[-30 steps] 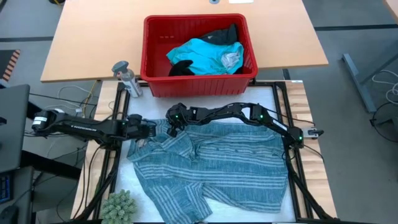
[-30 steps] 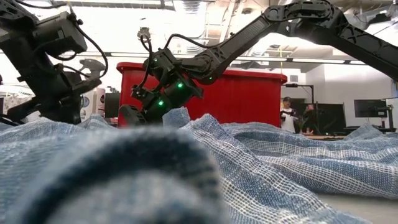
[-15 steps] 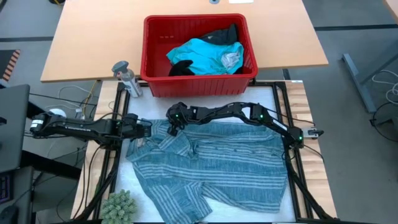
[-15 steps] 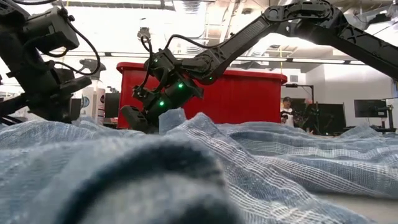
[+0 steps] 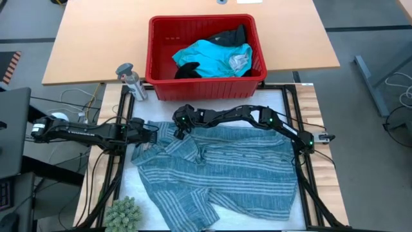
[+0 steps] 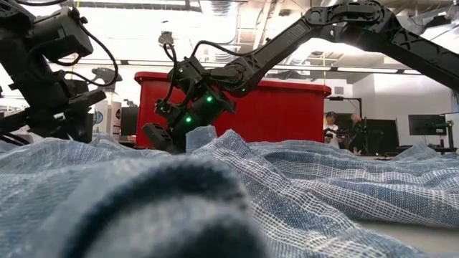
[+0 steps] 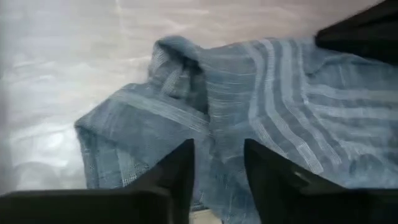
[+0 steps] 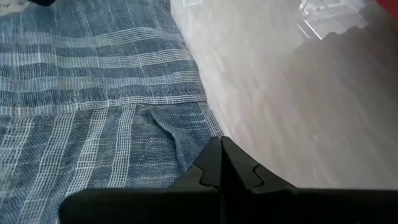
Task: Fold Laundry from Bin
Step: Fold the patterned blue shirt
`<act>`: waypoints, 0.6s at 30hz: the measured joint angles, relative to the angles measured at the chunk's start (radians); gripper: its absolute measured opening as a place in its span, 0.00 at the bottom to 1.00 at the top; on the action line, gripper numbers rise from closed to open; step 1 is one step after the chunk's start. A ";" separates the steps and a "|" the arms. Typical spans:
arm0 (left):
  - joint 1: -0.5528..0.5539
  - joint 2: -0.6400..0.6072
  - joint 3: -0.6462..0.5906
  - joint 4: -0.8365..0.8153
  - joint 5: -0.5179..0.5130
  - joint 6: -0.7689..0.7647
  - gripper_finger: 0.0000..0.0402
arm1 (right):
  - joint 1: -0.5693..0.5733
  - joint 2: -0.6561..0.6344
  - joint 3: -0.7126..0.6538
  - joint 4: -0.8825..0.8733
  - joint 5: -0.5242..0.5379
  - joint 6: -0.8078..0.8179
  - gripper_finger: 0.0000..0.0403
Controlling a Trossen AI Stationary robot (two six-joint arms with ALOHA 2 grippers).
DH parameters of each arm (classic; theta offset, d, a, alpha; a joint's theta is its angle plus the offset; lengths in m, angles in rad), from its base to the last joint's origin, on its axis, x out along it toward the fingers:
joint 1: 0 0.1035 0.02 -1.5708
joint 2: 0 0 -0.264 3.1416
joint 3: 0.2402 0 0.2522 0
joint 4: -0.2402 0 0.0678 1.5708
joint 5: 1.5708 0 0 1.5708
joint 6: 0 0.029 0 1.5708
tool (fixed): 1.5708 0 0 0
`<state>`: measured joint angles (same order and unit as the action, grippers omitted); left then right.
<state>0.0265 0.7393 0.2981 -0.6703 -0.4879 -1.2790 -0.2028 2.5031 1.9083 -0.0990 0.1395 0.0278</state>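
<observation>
The blue-grey striped shirt (image 5: 219,171) lies spread and rumpled on the white table top. My right gripper (image 5: 178,131) is at its far left corner, shut on the cloth. My left gripper (image 5: 154,133) stands open just left of it, its fingers over the shirt's bunched left edge (image 7: 180,87); I cannot tell whether they touch it. Behind them stands the red bin (image 5: 154,51) with a turquoise garment (image 5: 209,57) and black ones (image 5: 228,35) inside. My right gripper pinches the shirt's far edge (image 8: 205,134) between its two shut fingers, near the left corner. The fingers slant down from the far right. A small peak of cloth (image 6: 201,136) stands up beside them, while everything else of the shirt lies on the table.
A small grey bottle (image 5: 131,80) stands left of the bin. A green spiky plant (image 5: 122,214) sits at the table's near left corner. Black frame rails (image 5: 302,161) run along both sides of the work area. Bare white table shows left of the shirt.
My left gripper has drawn back a little toward the table's left edge, staying low and open. The peak of cloth beside my right gripper stands about as high as a second ago.
</observation>
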 joint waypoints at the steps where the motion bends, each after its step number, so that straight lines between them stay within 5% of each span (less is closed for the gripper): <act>1: 0.000 -0.002 0.000 -0.009 0.000 -0.007 0.36 | 0.000 0.000 0.000 0.000 0.003 -0.010 0.07; 7: -0.002 -0.054 0.045 -0.049 -0.086 0.008 0.42 | -0.004 -0.017 0.000 -0.020 0.021 -0.029 0.07; 11: -0.006 -0.083 0.051 0.124 -0.202 0.163 0.42 | -0.005 -0.024 -0.001 -0.028 0.021 -0.030 0.07; 18: 0.035 -0.036 -0.051 0.289 -0.191 0.276 0.30 | -0.004 -0.024 -0.001 -0.024 0.021 -0.036 0.07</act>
<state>0.0618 0.7032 0.2474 -0.3811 -0.6790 -1.0027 -0.2066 2.4786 1.9076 -0.1231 0.1604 -0.0082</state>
